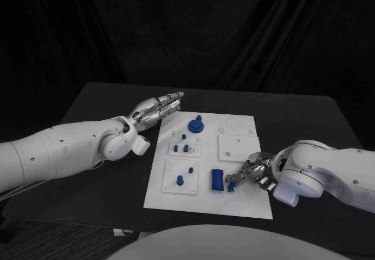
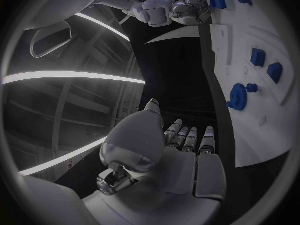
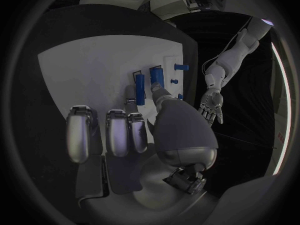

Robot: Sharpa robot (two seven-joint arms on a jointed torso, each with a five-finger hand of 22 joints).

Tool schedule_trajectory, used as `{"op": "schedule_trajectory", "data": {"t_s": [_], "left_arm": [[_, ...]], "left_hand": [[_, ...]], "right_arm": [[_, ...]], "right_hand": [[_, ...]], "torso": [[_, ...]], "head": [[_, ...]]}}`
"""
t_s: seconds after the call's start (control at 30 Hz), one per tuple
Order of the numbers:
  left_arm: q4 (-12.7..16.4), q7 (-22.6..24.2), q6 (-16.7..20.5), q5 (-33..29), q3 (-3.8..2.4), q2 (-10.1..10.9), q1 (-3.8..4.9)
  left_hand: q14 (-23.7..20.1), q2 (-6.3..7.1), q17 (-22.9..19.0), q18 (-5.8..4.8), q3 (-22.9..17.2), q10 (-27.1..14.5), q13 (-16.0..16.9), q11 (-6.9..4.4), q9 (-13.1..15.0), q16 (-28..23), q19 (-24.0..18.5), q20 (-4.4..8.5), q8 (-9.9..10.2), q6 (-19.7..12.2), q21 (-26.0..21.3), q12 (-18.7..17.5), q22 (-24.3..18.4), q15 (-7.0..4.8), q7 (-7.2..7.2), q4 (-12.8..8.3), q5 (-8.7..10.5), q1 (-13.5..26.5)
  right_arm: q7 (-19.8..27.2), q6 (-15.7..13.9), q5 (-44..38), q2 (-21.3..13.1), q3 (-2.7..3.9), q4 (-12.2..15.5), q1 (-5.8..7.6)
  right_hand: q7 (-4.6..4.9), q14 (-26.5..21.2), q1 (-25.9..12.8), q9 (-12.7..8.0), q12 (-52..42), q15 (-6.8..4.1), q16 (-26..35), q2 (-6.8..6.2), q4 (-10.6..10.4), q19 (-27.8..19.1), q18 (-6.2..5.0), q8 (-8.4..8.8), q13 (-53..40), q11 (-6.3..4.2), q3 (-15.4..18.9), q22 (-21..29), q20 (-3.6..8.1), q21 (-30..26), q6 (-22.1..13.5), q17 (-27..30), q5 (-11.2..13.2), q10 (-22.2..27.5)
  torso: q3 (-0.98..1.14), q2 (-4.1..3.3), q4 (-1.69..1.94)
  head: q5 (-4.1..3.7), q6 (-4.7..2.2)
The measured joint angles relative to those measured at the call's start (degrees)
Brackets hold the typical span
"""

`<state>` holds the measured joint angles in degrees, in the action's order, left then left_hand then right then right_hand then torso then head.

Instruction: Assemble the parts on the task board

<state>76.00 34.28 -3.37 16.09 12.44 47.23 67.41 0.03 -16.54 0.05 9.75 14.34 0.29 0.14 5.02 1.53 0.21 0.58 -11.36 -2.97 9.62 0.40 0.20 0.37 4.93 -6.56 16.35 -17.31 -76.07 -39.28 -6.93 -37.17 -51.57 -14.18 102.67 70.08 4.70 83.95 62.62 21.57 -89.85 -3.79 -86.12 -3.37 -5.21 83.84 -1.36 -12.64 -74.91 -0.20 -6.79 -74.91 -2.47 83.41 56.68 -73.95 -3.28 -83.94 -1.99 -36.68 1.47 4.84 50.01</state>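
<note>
head view: white task board on black table, dark drapes behind; left hand flat, empty.

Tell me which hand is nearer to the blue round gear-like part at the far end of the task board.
Left. The left hand hovers open just beside the round blue part; the right hand is at the board's near end.
</note>
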Motion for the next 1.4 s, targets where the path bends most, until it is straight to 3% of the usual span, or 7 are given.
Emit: {"op": "schedule_trajectory", "data": {"t_s": [0.17, 0.27, 0.4, 0.77, 1.07, 1.3, 1.4], "left_arm": [[-0.01, -0.13, -0.08, 0.0, 0.0, 0.0, -0.04], [0.03, -0.19, -0.12, 0.0, 0.0, 0.07, -0.05], [0.13, -0.27, -0.16, 0.0, 0.0, 0.3, -0.07], [0.23, -0.45, -0.15, 0.0, 0.0, 0.43, -0.08], [0.25, -0.58, -0.15, 0.0, 0.0, 0.4, -0.09], [0.17, -0.63, -0.17, 0.0, 0.0, 0.36, -0.09], [0.15, -0.66, -0.2, 0.01, 0.0, 0.3, -0.09]], "left_hand": [[0.0, 0.0, 0.0, 0.0, 0.0, -0.21, 0.0, 0.21, 0.0, 0.0, 0.0, 0.0, 0.0, 0.0, 0.0, 0.0, 0.06, 0.0, 0.0, 0.0, 0.0, 0.0], [-0.03, 0.0, 0.0, 0.0, 0.0, -0.21, 0.0, 0.21, 0.0, 0.0, 0.0, 0.0, -0.15, 0.11, 0.0, 0.0, 0.06, 0.03, -0.11, 0.0, 0.0, 0.0], [-0.21, 0.0, 0.01, 0.0, 0.0, -0.21, 0.0, 0.2, 0.02, 0.0, 0.0, 0.0, -0.24, 0.21, 0.0, 0.0, 0.06, 0.21, -0.21, 0.0, 0.0, 0.0], [-0.21, 0.23, 0.02, 0.0, 0.0, -0.21, 0.0, 0.2, 0.06, 0.0, 0.21, -0.21, -0.24, 0.21, 0.0, 0.0, 0.06, 0.21, -0.21, 0.0, 0.0, -0.23], [-0.21, 0.23, 0.03, 0.0, 0.0, 0.0, 0.01, 0.4, 0.06, 0.0, 0.21, -0.21, -0.24, 0.42, 0.0, 0.0, 0.1, 0.21, -0.42, 0.0, 0.0, -0.23], [-0.21, 0.23, 0.04, 0.0, -0.02, 0.0, 0.01, 0.4, 0.11, 0.0, 0.21, -0.21, -0.46, 0.42, 0.0, 0.0, 0.1, 0.2, -0.42, 0.03, -0.21, -0.23], [-0.07, 0.23, 0.05, 0.0, -0.16, 0.17, 0.01, 0.57, 0.11, 0.0, 0.21, -0.21, -0.46, 0.62, 0.0, 0.0, 0.1, 0.35, -0.62, 0.16, -0.21, -0.23]], "right_arm": [[0.0, 0.45, -0.1, -0.16, 0.0, 0.0, 0.0], [0.01, 0.55, -0.37, -0.85, 0.0, 0.33, 0.0], [0.01, 0.59, -1.08, -2.91, -0.01, 1.63, 0.07], [0.02, 0.88, -2.61, -7.91, 0.03, 5.22, 2.85], [0.86, 1.47, -2.53, -8.98, -0.01, 5.48, 3.18], [2.25, 1.75, -1.69, -8.81, -0.02, 5.08, 3.19], [3.01, 1.75, -1.18, -8.63, -0.02, 4.92, 3.19]], "right_hand": [[0.1, 0.0, -0.32, 0.14, 0.0, 0.0, 0.0, -0.32, -0.65, 0.0, 0.0, 0.0, 0.0, 0.0, 0.97, -0.04, 0.0, -0.22, -0.75, 0.1, 0.0, 0.0], [-0.12, 0.0, -1.0, 0.47, 0.0, 0.0, 0.0, -1.0, -1.88, 0.0, 0.0, -0.23, 0.0, 0.0, 2.19, -0.03, 0.0, -0.23, -1.15, 0.11, 0.27, 0.0], [0.08, 0.0, -2.45, 1.19, 0.0, 0.0, 0.0, -0.59, -4.24, 0.0, 0.0, -1.25, 0.0, 0.0, 4.55, -0.03, 0.0, -0.23, -2.4, 0.15, 0.27, 0.0], [-0.4, 0.0, -3.85, 3.44, 0.0, 0.0, 0.0, 0.14, -9.02, 0.0, 0.0, -4.73, 0.01, 0.0, 9.33, -0.02, 0.0, -0.23, -3.28, -0.52, 0.27, 0.0], [0.02, 0.0, -7.06, 4.32, 0.0, 0.0, -0.21, 6.8, -11.53, 0.0, 0.0, -6.71, 0.01, 0.0, 12.96, -0.02, 0.0, -0.23, -5.34, -1.0, -2.05, 0.0], [0.23, 0.0, -10.9, 1.88, 0.0, 0.0, -0.42, 10.14, -11.53, 0.14, 0.0, -4.39, -0.04, 0.23, 16.83, -0.01, -0.13, 0.18, -5.56, -1.0, -3.14, -0.19], [0.47, 0.15, -11.23, 0.68, 0.0, 0.15, -0.41, 10.47, -11.49, 0.21, 0.0, -3.02, -0.04, 0.42, 18.08, -0.01, -0.21, 0.42, -5.95, -0.99, -3.14, 0.0]], "torso": [[0.02, 0.0, 0.01], [0.02, 0.0, 0.01], [0.03, -0.01, 0.02], [0.02, -0.05, -0.02], [0.05, -0.11, 0.02], [0.05, -0.1, 0.02], [0.04, -0.08, 0.03]], "head": [[0.01, 0.0], [0.08, 0.0], [0.21, 0.0], [0.37, 0.0], [0.33, 0.0], [0.36, 0.0], [0.33, 0.0]]}}
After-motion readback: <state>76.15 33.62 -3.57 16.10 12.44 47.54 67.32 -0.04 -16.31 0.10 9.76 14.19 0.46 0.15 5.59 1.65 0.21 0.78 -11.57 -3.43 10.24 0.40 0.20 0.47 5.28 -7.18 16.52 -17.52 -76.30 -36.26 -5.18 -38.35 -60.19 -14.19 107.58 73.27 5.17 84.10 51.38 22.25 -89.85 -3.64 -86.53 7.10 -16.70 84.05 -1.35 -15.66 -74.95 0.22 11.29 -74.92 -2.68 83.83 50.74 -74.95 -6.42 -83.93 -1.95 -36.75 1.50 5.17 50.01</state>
